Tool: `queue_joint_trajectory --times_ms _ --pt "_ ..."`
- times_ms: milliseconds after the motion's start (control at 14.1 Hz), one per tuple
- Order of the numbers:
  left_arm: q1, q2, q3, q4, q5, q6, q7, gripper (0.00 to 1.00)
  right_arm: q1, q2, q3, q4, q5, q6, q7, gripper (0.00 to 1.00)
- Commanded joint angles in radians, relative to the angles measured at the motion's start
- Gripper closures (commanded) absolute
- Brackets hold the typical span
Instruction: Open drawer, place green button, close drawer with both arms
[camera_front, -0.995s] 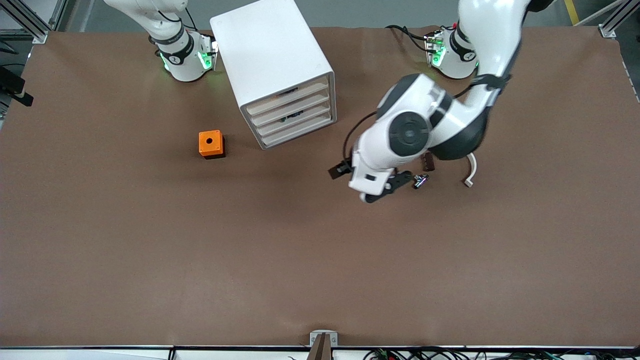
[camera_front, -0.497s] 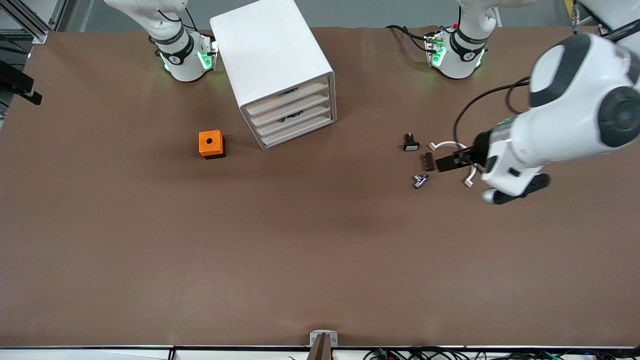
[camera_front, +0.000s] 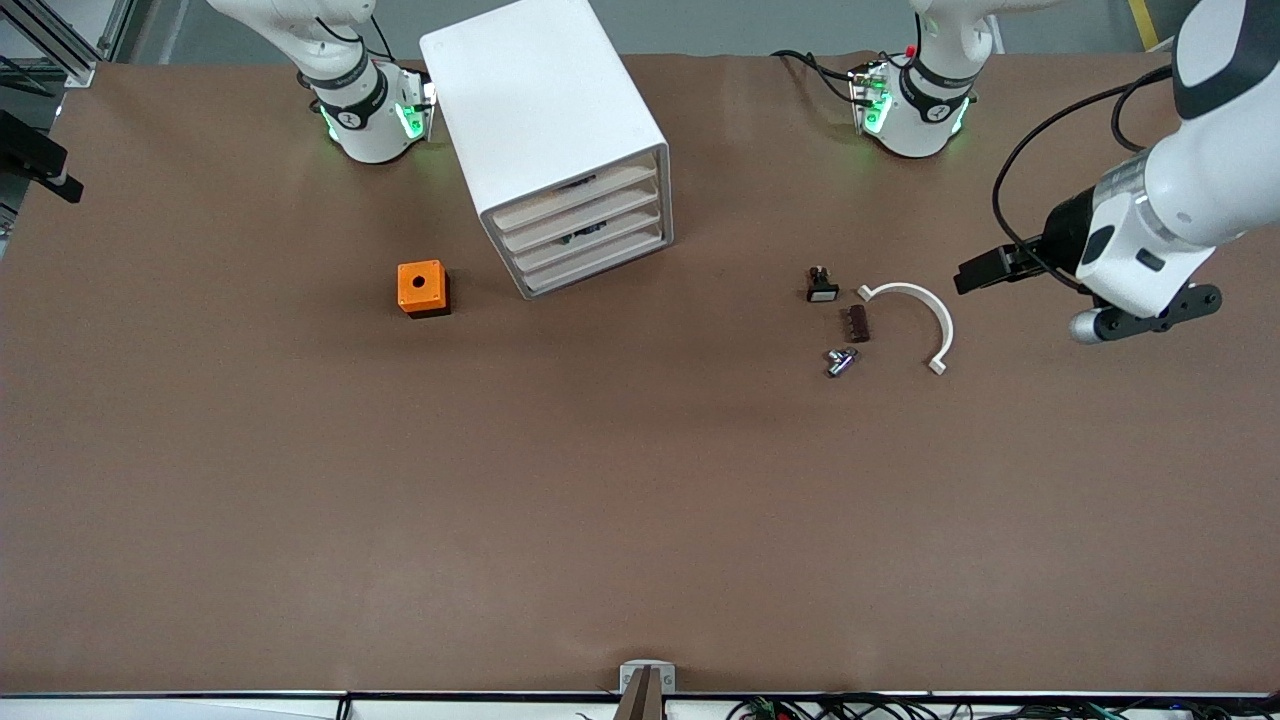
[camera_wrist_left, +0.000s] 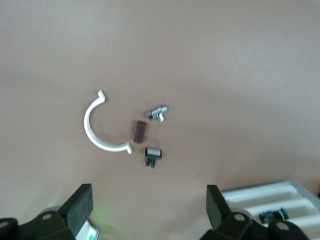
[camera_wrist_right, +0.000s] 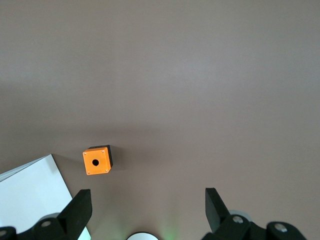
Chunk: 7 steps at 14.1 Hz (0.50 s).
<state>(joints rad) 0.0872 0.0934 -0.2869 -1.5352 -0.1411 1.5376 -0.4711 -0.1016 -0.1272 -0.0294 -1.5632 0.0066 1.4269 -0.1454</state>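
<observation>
The left gripper (camera_wrist_left: 147, 210) hangs over the table (camera_front: 640, 500) toward the left arm's end. Its jaws are wide apart and empty, well apart from the white arc (camera_front: 915, 305) and the 3 small parts (camera_front: 842, 325) beside it. The right gripper (camera_wrist_right: 145, 205), jaws likewise spread with nothing between, is over the table near the orange box (camera_wrist_right: 97, 161). The button (camera_wrist_left: 280, 213) lies in the drawer (camera_front: 593, 240), 3rd down in the cabinet (camera_front: 540, 100), well apart from both pairs of jaws.

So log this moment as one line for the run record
drawer: shut | button: visible in cabinet | left end effector: open, empty, over table past white arc clip | right end effector: open, empty, waiting above orange box
</observation>
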Motion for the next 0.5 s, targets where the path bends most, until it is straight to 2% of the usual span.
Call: queue_joint_trajectory --times_ms 0,71,213,426 --pt "0.026 -0.139 -0.006 -0.205 0.02 0.184 0.014 0.0 -0.012 -0.029 0.005 -0.031 0.006 0.018 -0.026 0.0" --pt "0.054 -0.164 -0.008 -0.232 0.02 0.205 0.028 0.0 -0.013 -0.029 0.003 -0.031 0.006 0.023 -0.039 0.0" --pt "0.097 -0.166 -0.003 -0.201 0.02 0.188 0.045 0.0 -0.017 -0.029 0.002 -0.032 0.006 0.024 -0.06 0.0" --pt "0.154 -0.17 -0.003 -0.169 0.017 0.159 0.167 0.0 -0.021 -0.035 0.002 -0.038 0.006 0.023 -0.06 0.0"
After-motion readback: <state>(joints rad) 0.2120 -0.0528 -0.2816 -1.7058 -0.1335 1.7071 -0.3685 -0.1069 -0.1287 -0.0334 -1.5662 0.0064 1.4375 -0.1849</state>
